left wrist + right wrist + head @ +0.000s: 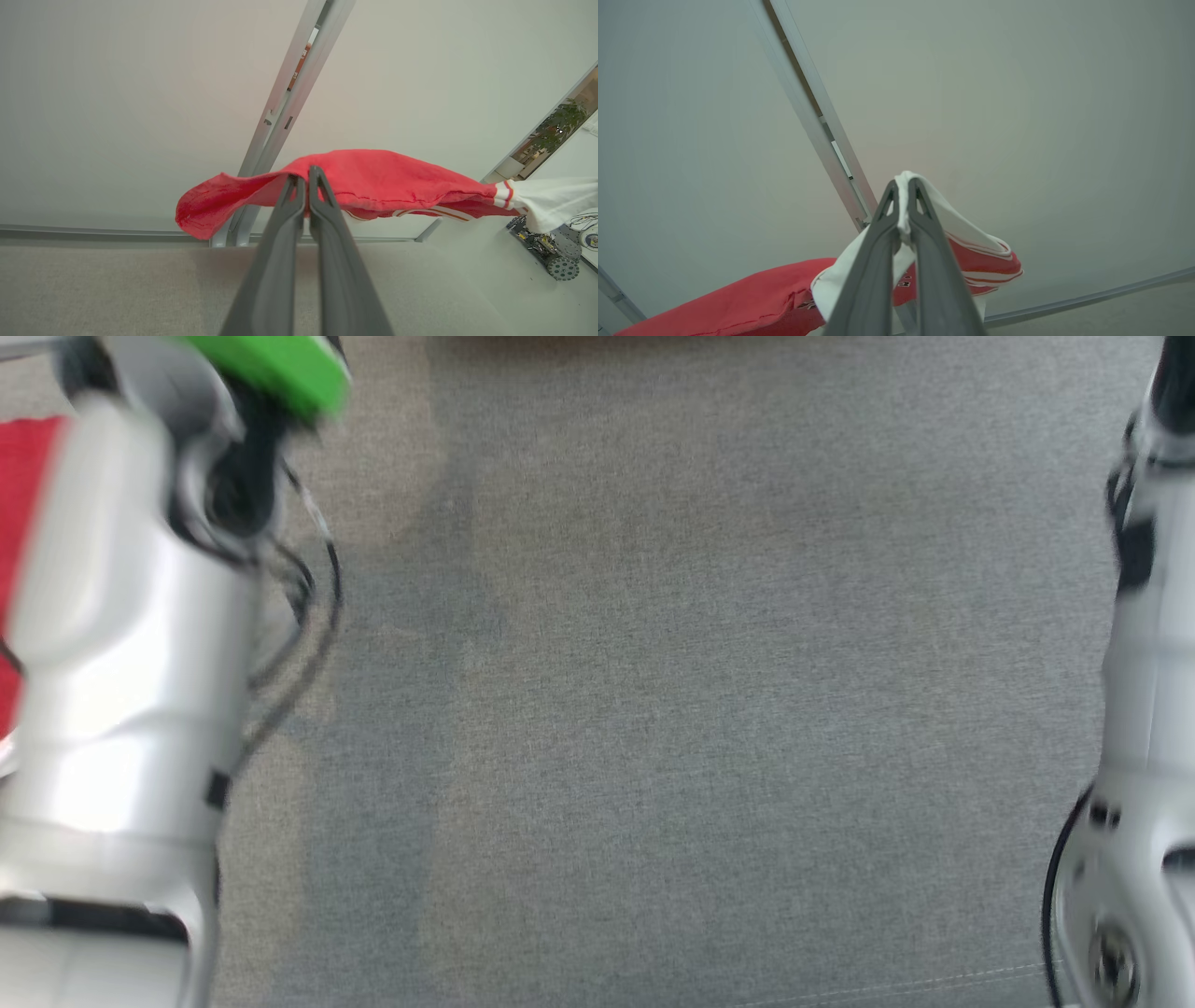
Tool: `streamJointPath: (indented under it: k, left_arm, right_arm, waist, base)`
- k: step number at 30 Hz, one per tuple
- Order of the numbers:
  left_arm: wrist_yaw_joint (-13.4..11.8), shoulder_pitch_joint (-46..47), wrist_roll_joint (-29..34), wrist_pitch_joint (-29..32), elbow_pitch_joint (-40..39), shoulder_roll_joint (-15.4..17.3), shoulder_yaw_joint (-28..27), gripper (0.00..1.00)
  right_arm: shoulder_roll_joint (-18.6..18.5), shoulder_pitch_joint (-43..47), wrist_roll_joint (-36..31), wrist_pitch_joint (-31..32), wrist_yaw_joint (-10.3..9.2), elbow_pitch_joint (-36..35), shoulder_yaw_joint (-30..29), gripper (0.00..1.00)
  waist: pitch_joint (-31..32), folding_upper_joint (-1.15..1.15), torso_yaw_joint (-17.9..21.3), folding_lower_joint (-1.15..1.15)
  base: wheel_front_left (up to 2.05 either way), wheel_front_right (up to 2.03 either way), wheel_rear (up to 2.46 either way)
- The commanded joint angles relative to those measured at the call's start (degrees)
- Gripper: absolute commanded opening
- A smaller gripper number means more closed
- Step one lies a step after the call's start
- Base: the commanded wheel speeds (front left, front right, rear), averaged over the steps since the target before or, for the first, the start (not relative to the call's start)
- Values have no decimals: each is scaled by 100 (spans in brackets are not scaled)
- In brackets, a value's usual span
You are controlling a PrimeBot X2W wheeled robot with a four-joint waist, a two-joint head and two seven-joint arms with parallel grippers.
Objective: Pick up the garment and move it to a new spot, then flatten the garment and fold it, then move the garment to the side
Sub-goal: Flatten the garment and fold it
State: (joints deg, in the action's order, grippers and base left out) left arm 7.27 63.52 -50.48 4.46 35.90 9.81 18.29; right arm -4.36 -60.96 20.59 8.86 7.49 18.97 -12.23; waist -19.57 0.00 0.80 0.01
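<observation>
Over the grey cloth surface (700, 709), head view: two pale forearms, one at each edge. The left forearm (121, 663) is blurred, with one green band (280, 369) near its top. The right forearm (1144, 709) runs along the right margin. One strip of red shows at the far left edge, beside the left forearm: part of another garment, not the held one.

Left wrist view: the left gripper (306, 175) has two dark fingers, pressed together and pinching a fold of the red cloth at their tips. One garment, counted. It is held up off the surface and stretches away to that view's right, where it ends in a white section (551, 205) past a red-and-white striped band. Behind it are a pale wall (117, 116) and one slanting metal post (289, 93). At far right are one small wheeled machine (551, 247) on the floor and one potted plant (563, 123).

Right wrist view: the right gripper (903, 184) has two fingers clamped on the garment's white edge, which pokes up between the tips. The red body hangs below and to that view's left. Lettering on it is too small to read.
</observation>
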Motion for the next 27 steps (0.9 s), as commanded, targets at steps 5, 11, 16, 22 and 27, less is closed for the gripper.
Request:
streamJointPath:
  k: [5,11,16,22,27]
  left_arm:
    - [29,-1364,-498,-388,-112,139,521,0]
    - [29,-2814,-965,-925,-631,378,912,0]
    - [26,-4300,-1311,-1311,-1079,549,979,0]
    - [-441,-5922,-1343,-1539,-2156,711,1077,0]
    - [-956,-6503,-1410,-1293,-3138,743,1232,0]
  right_arm:
    - [-98,2250,749,-194,0,-810,-40,0]
    - [-53,4497,1239,-392,0,-1588,-22,0]
    - [-91,6032,1370,-519,0,-1859,-112,0]
    - [-26,7258,1559,-600,-3,-2071,-275,0]
    - [33,7616,1676,-620,-3,-2250,-384,0]
  waist:
    - [279,0,121,-1]
    - [448,0,181,-1]
    - [863,0,210,-1]
    - [1029,0,166,-1]
    - [946,0,47,-1]
  base:
    - [0,0,0]
    - [0,0,0]
    - [0,0,0]
    - [0,0,0]
    - [0,0,0]
